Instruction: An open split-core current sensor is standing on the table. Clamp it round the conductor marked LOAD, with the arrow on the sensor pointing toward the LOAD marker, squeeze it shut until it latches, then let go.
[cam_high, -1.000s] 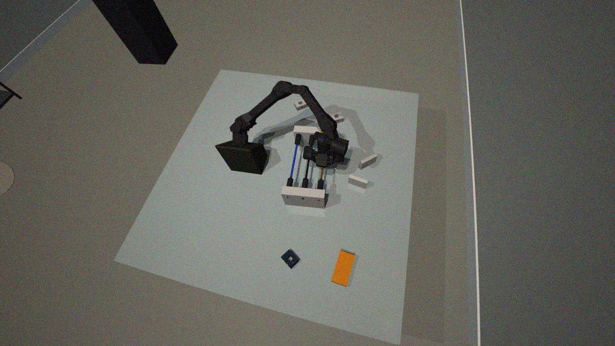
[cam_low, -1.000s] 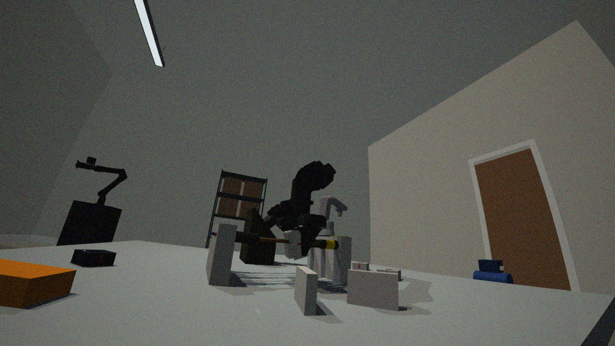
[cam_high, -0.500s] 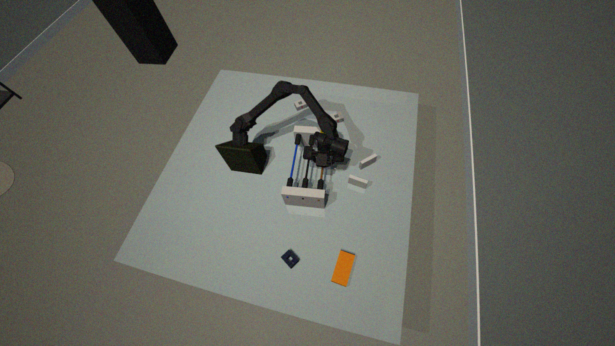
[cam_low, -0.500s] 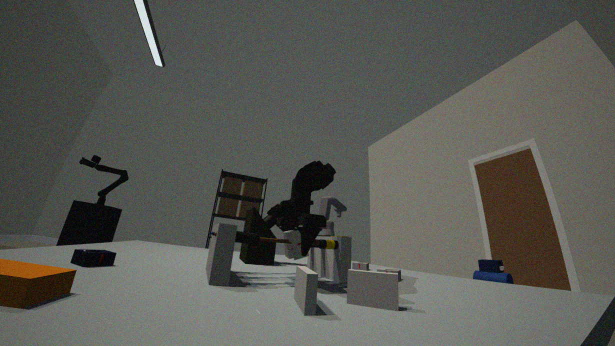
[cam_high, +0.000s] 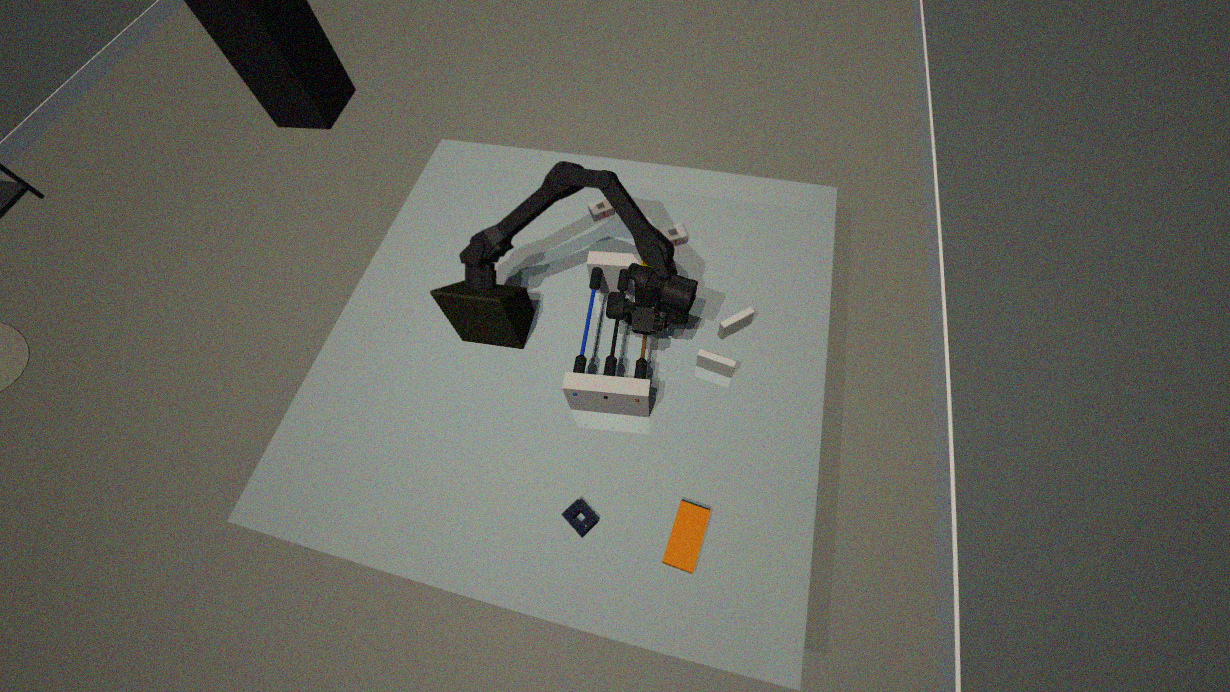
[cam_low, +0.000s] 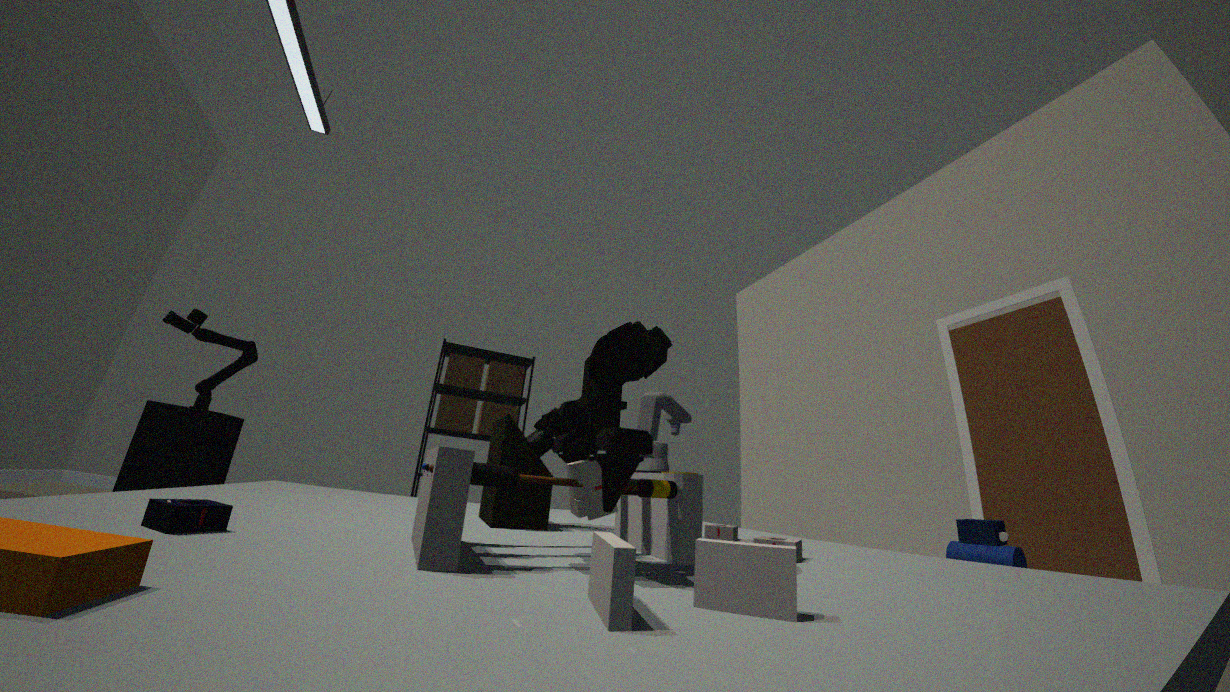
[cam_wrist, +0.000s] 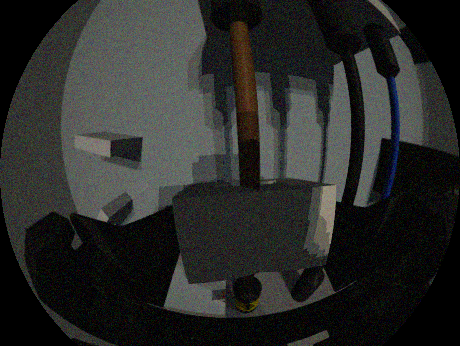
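The sensor (cam_low: 583, 492) (cam_wrist: 240, 230) is a pale grey block between my fingers. My gripper (cam_high: 645, 325) (cam_low: 595, 497) (cam_wrist: 242, 202) is shut on it, with the dark fingers at its two sides in the wrist view. The brown conductor (cam_high: 644, 347) (cam_low: 550, 480) (cam_wrist: 245, 85) runs into the sensor's top edge in the wrist view, and a black sleeve with a yellow band (cam_low: 663, 488) (cam_wrist: 246, 304) shows beyond it. The sensor is raised above the table at the conductor's height. Its arrow, its latch and the LOAD lettering cannot be made out. The top view does not show the sensor clearly.
Beside it run a black conductor (cam_high: 612, 344) (cam_wrist: 357, 130) and a blue one (cam_high: 587, 327) (cam_wrist: 395, 115). White end blocks (cam_high: 606, 397) (cam_low: 442, 516) hold them. Two pale slabs (cam_high: 716, 363) (cam_low: 744, 578) stand to the right. An orange box (cam_high: 686, 535) (cam_low: 68, 572) lies in front.
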